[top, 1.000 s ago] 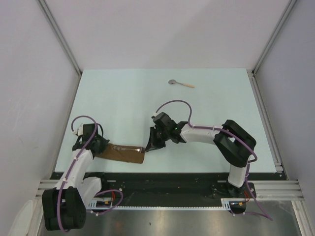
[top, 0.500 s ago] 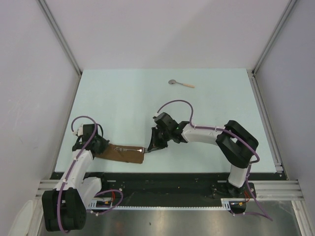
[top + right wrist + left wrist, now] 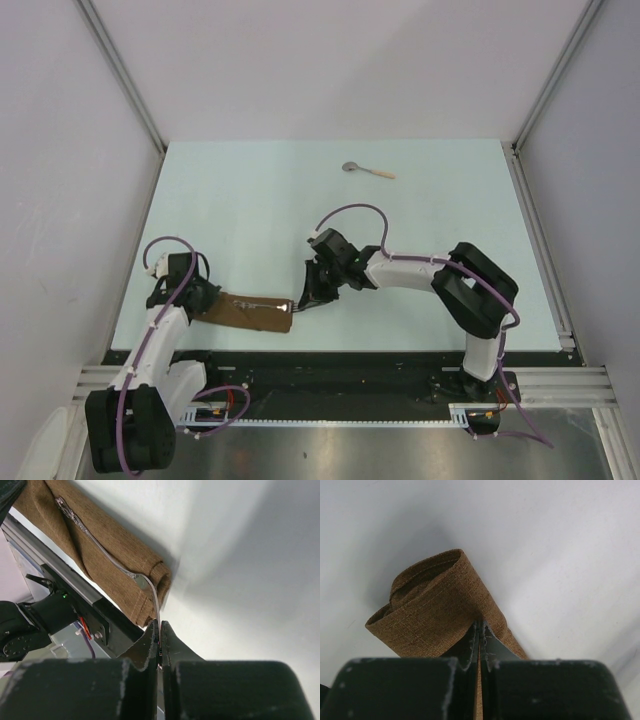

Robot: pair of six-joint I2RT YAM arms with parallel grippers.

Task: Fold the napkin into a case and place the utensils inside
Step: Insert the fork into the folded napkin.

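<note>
1. Near the front left edge of the pale desk (image 3: 300,200): the napkin case (image 3: 248,317) (image 3: 435,610) (image 3: 117,547), a narrow flat strip of plain brown cloth, laid lengthwise from left to right.
2. Left jaws: pressed fully together on the left end of the case. In the left wrist view, cloth pinched between the two fingers, with the folded layers forming an open loop at the end beyond.
3. Right jaws: closed tight on the thin tip of a silvery utensil (image 3: 102,545) (image 3: 258,302), just off the right end of the case.
4. Utensil stretched along the top of the cloth, patterned end toward the left jaws, wider part at the right-hand edge; type not clear.
5. Well apart, at the far side of the desk: a spoon (image 3: 366,170), lying loose, bowl to the left, pale handle to the right.
</note>
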